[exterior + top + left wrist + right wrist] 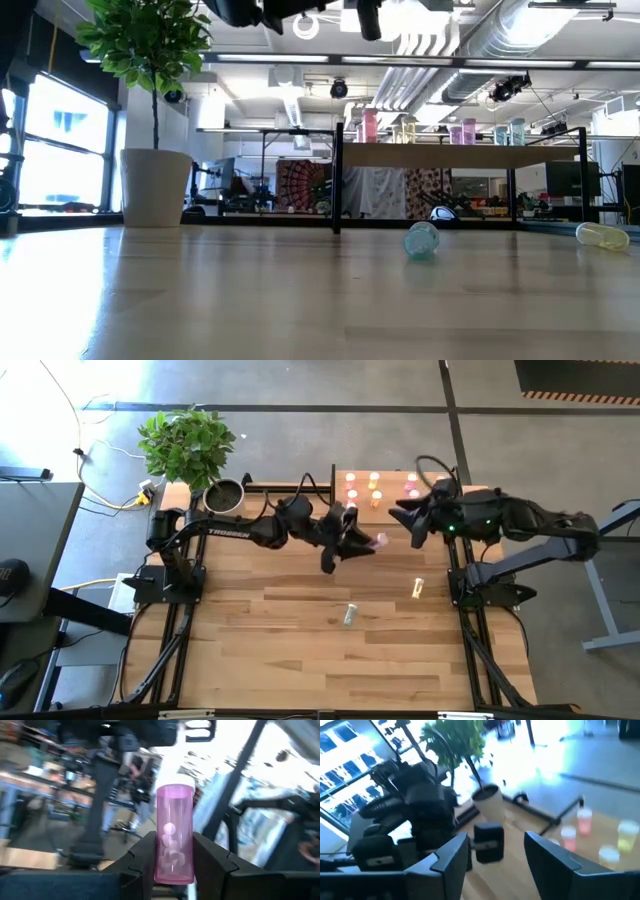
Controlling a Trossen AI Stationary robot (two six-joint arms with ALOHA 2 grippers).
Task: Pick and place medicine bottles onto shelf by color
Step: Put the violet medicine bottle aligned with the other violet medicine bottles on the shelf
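Note:
My left gripper (368, 541) hangs above the table's middle, shut on a pink medicine bottle (175, 837) with a white cap. My right gripper (402, 520) hovers just right of it, open, with nothing between its fingers (447, 855). The shelf (393, 488) stands at the far edge, behind both grippers, and several pink, orange and yellow bottles (375, 480) stand upright on it. A yellow bottle (418, 588) and a pale green one (350, 614) lie on their sides on the tabletop. My left gripper pinches the pink bottle's clear body (172, 867) between its two fingers (140, 862), one on each side. The fingers come about level from the table's left. The capped end (176, 787) sticks out past the fingertips, and the bottle is lifted clear of the table.
A potted plant (190, 445) stands at the far left corner. Black frame rails (175, 650) run along the table's left and right sides by the arm bases. Bare wood spreads across the near half around the two lying bottles.

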